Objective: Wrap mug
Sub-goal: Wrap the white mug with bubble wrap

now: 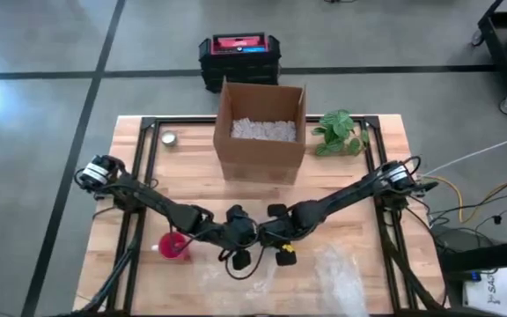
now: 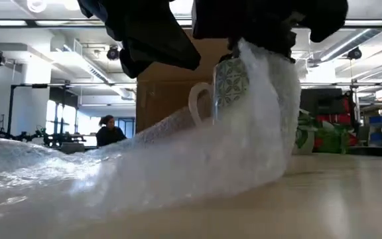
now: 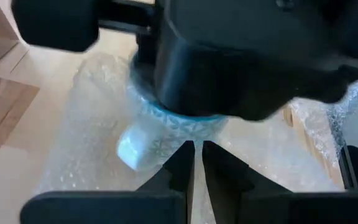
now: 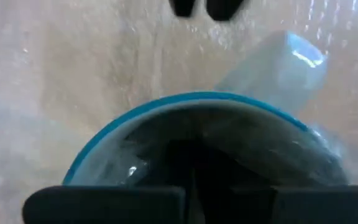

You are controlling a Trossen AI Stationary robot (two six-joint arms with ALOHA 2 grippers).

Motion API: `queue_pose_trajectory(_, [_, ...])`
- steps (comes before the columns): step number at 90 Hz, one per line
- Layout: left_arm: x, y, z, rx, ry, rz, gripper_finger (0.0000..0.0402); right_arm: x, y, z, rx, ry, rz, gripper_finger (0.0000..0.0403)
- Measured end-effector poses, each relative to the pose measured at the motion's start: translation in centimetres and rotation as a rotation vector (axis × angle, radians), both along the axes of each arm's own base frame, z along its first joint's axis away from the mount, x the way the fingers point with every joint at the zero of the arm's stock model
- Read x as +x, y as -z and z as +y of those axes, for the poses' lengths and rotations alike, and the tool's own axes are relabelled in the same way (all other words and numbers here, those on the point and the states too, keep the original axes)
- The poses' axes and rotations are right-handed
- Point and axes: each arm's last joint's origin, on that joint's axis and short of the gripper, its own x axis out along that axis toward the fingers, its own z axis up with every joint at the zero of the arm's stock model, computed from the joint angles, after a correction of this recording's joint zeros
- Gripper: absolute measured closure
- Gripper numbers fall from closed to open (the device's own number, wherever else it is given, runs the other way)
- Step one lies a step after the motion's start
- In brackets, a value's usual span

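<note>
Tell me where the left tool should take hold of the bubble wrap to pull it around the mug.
Probably the loose sheet of bubble wrap trailing flat on the table on the handle side of the mug, coming from above. The other side is already drawn up against the mug under the right tool; the left tool sits shut nearby.

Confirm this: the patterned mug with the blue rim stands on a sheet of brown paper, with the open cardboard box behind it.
Wrong in one respect: the patterned mug with the blue rim stands on clear bubble wrap, not brown paper, as the low view shows. The open cardboard box is behind it.
</note>
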Motion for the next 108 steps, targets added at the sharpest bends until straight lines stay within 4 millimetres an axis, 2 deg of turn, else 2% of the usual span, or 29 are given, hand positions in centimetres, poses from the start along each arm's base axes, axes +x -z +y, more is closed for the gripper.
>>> queue_pose_trajectory(6, [-0.1,-0.3,0.0,-0.003,0.001,-0.005,0.0381,-0.6,-2.7,0.1,0.013,-0.003,-0.037,0.0400])
queue_pose_trajectory(16, [-0.8,-1.5,-0.1,-0.005,0.009,-0.002,0.0381,-2.8,-6.4,0.3,0.036,-0.011,-0.077,0.0400])
queue_pose_trajectory(24, [-1.7,-2.1,-0.4,-0.011,0.006,0.052,0.0381,-4.7,-8.0,0.3,0.056,0.005,-0.106,0.0400])
queue_pose_trajectory(30, [-2.6,-2.3,-0.9,0.003,0.017,0.106,0.0381,-6.4,-8.5,0.2,0.045,0.023,-0.132,0.0400])
queue_pose_trajectory(36, [-3.3,-2.2,-1.5,0.040,0.047,0.162,0.0381,-8.0,-8.0,0.2,0.023,0.046,-0.157,0.0400])
queue_pose_trajectory(44, [-4.1,-2.1,-2.6,0.054,0.168,0.218,0.0381,-10.0,-6.1,0.1,0.008,0.082,-0.161,0.0400])
queue_pose_trajectory(51, [-4.6,-2.1,-4.0,0.005,0.304,0.232,0.0381,-11.4,-4.5,0.0,0.033,0.126,-0.185,0.0400])
queue_pose_trajectory(62, [-4.9,-2.1,-5.3,-0.072,0.374,0.229,0.0372,-12.8,-2.3,-0.2,0.080,0.182,-0.206,0.0400])
queue_pose_trajectory(72, [-4.9,-2.1,-5.3,-0.103,0.367,0.248,0.0335,-12.9,-1.5,-0.3,0.106,0.208,-0.229,0.0400])
queue_pose_trajectory(83, [-5.6,-1.3,-5.2,-0.063,0.364,0.332,0.0279,-13.0,-1.1,-0.3,0.108,0.222,-0.221,0.0400])
queue_pose_trajectory(95, [-6.8,0.5,-7.0,-0.054,0.371,0.444,0.0234,-13.1,-1.0,-0.2,0.107,0.217,-0.218,0.0400])
queue_pose_trajectory(108, [-7.2,2.5,-8.6,-0.053,0.358,0.508,0.0214,-13.1,-1.0,-0.2,0.101,0.204,-0.231,0.0400])
